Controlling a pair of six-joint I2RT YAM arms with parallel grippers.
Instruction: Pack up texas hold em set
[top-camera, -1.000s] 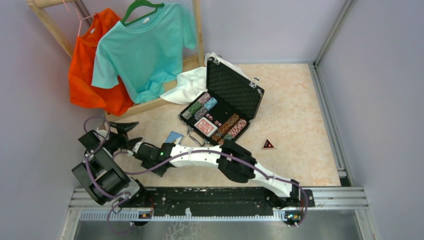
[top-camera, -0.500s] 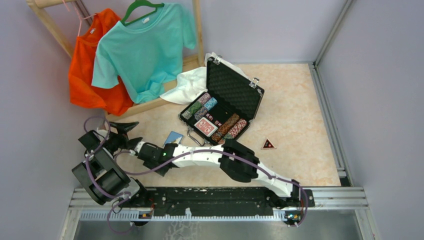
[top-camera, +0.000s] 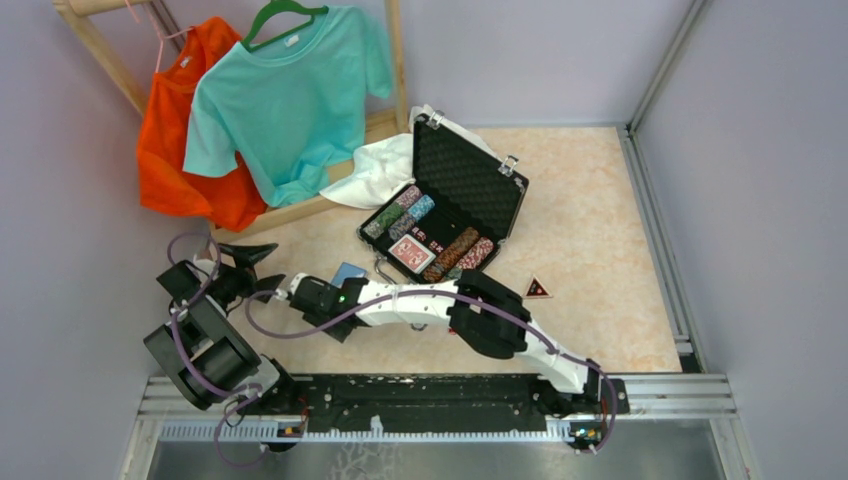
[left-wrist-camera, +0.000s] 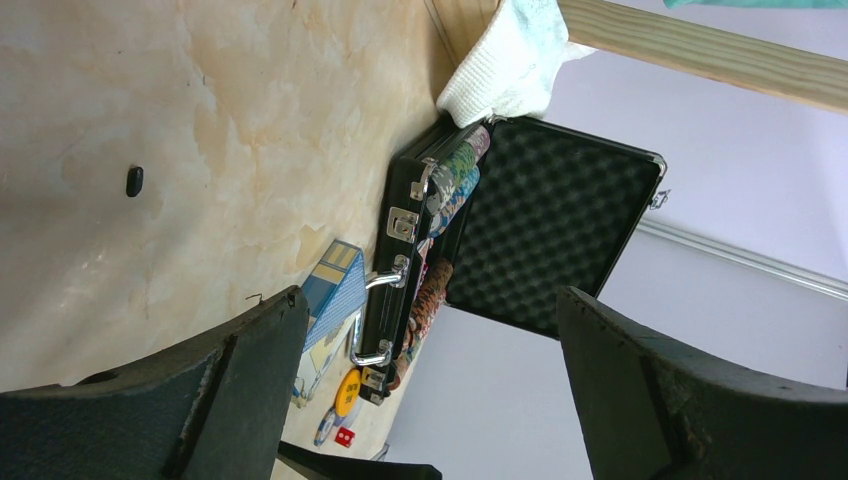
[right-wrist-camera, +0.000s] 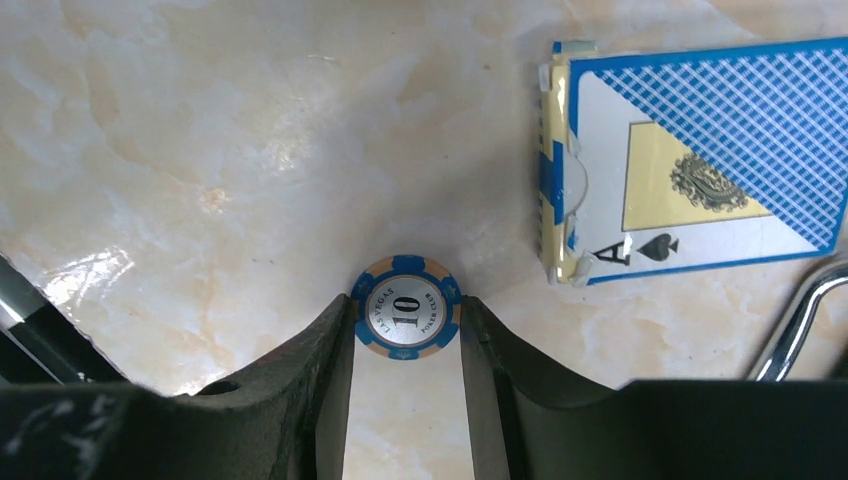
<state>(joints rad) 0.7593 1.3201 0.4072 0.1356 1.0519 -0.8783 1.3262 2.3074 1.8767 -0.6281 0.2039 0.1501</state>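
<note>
Pinching across its rim, the right gripper (right-wrist-camera: 406, 310) has both fingers against the small round blue-and-tan poker chip marked 10 (right-wrist-camera: 407, 322), which lies flat on the pale marbled tabletop (right-wrist-camera: 200, 130) right between the fingertips. I judge the chip to be light, rigid and smooth-edged. Being thin, it needs the pads low and square on opposite sides, or it may pivot or squirt out. Ahead and to the right of those fingers sits the blue cross-hatched card deck box (right-wrist-camera: 700, 160). It is light cardboard, best taken across its narrow width without crushing. The left gripper (left-wrist-camera: 435, 300) hangs with its jaws wide and holds nothing. Beyond it stands the black hinged case with foam lid (left-wrist-camera: 550, 240), open and showing rows of chips.
</note>
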